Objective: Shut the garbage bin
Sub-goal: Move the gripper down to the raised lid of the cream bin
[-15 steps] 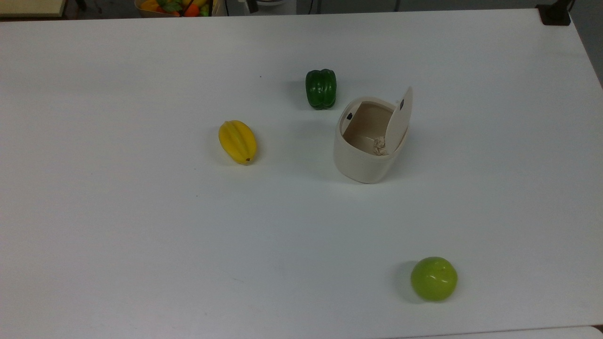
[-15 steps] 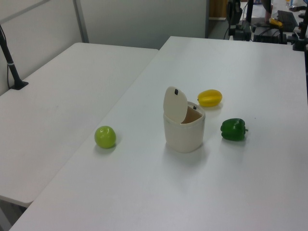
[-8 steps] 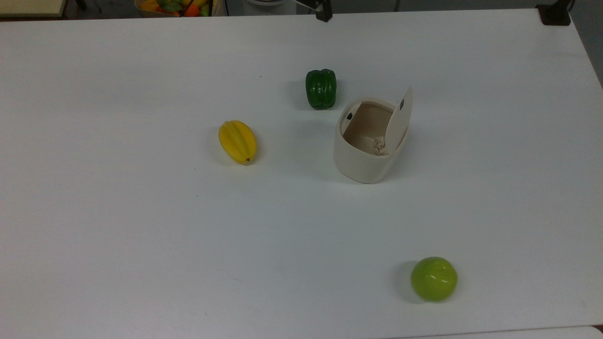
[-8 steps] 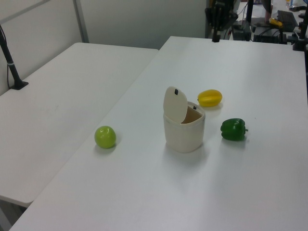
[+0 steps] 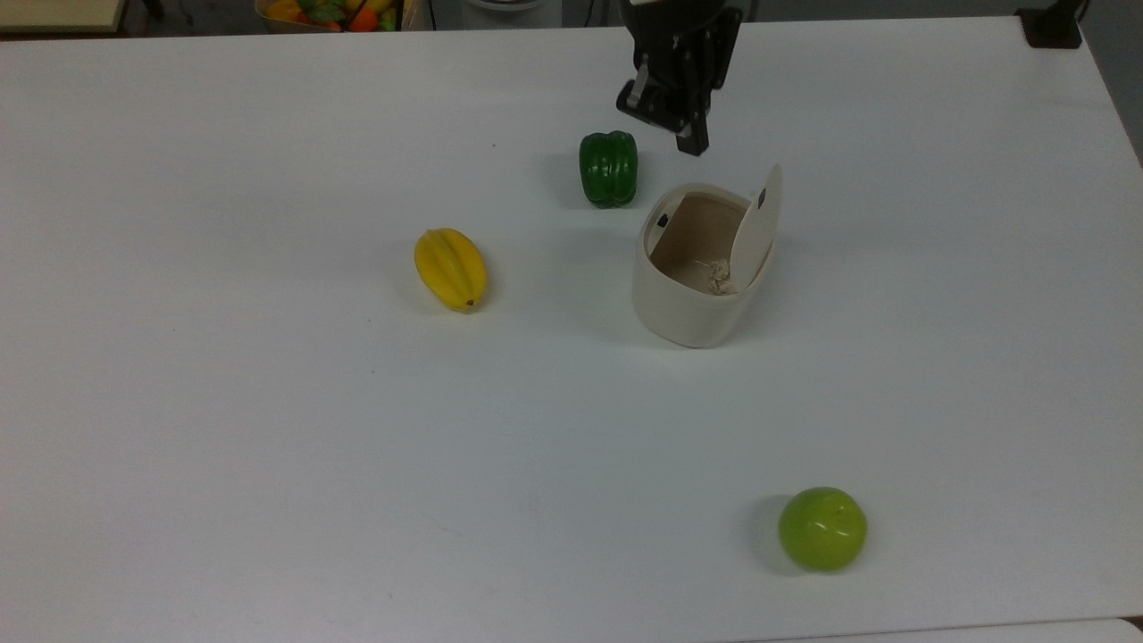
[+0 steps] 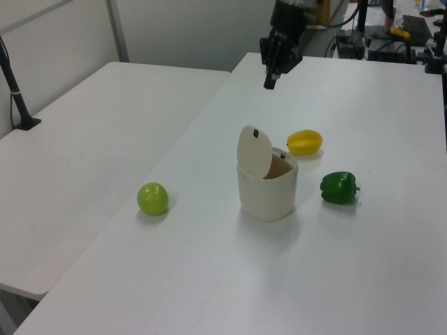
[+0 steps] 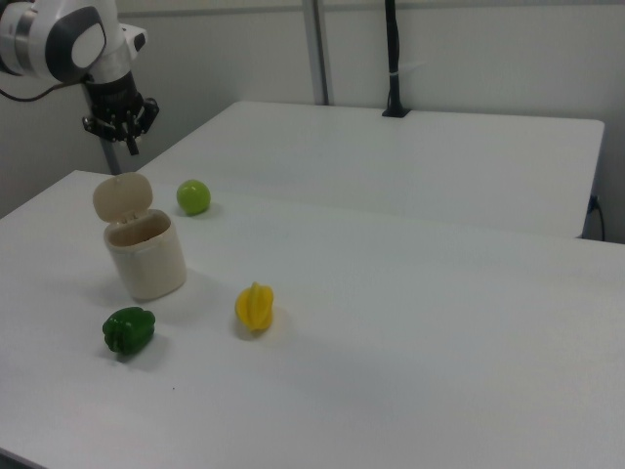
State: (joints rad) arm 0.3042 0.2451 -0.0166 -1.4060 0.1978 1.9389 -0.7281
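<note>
Three fruits share the white counter with the garbage bin, which stands near the counter's middle with its lid tipped up on the top view's right side. Looking straight down, the top view shows the bin's inside: a crumpled scrap at the bottom and a small dark button on the rim. The left view shows the lid's outer face, and the right view shows the lid standing upright above the body. The green pepper sits just beside the bin, the yellow starfruit farther to the top view's left, and the green apple well apart near the bottom edge.

The pincer hangs above the counter beyond the bin, holding nothing, its fingers slightly spread. The top view cuts the arm off at the frame's upper edge; the right view shows its white wrist.
</note>
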